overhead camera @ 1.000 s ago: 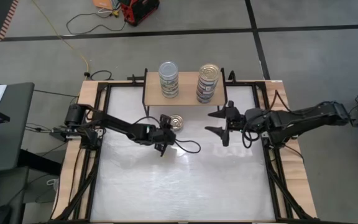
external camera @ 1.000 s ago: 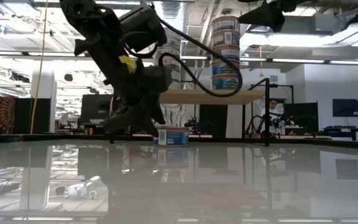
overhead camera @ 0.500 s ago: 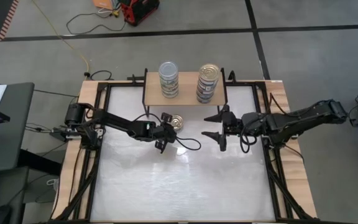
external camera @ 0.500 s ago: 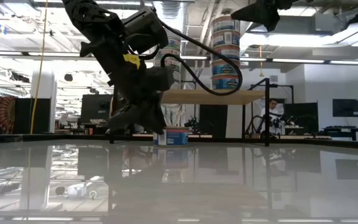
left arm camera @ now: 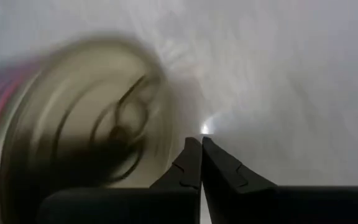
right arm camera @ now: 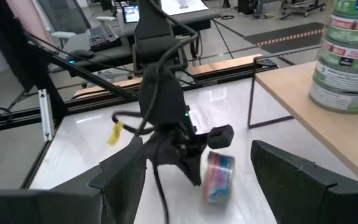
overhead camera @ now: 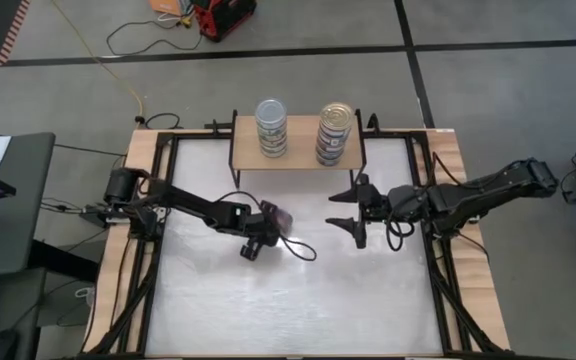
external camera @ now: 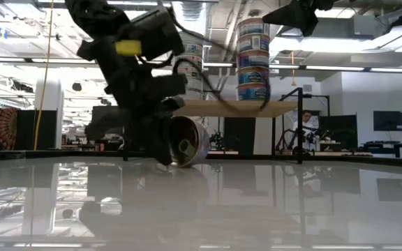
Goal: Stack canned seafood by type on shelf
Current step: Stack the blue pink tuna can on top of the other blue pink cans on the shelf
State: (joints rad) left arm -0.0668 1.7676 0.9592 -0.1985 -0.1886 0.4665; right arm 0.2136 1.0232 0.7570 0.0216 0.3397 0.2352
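Observation:
One tin lies tipped on its side on the white table, its gold pull-tab lid facing my left wrist camera. My left gripper is shut and empty, slanting down right beside that lid. The low view shows the tin resting on its side wall. At the far edge stands the shelf with two stacks of tins, a grey-topped stack and a gold-topped stack. My right gripper hovers open, right of the tipped tin and in front of the shelf. My left gripper has its shut fingers close beside the tipped tin's lid rim, coming slanting down from the table's left. Whether one finger's outer side touches the lid, I cannot tell. Nothing is between the fingers.
Black frame rails run along the table's left and right sides. A cable loop hangs from my left arm above the table. The near half of the white table is free room. A person sits in the room beyond.
My left gripper has shut on nothing, turned at the wrist and shifted toward the near edge. The tin, which stood upright with its lid up, has tipped onto its side and slid a little toward the near edge.

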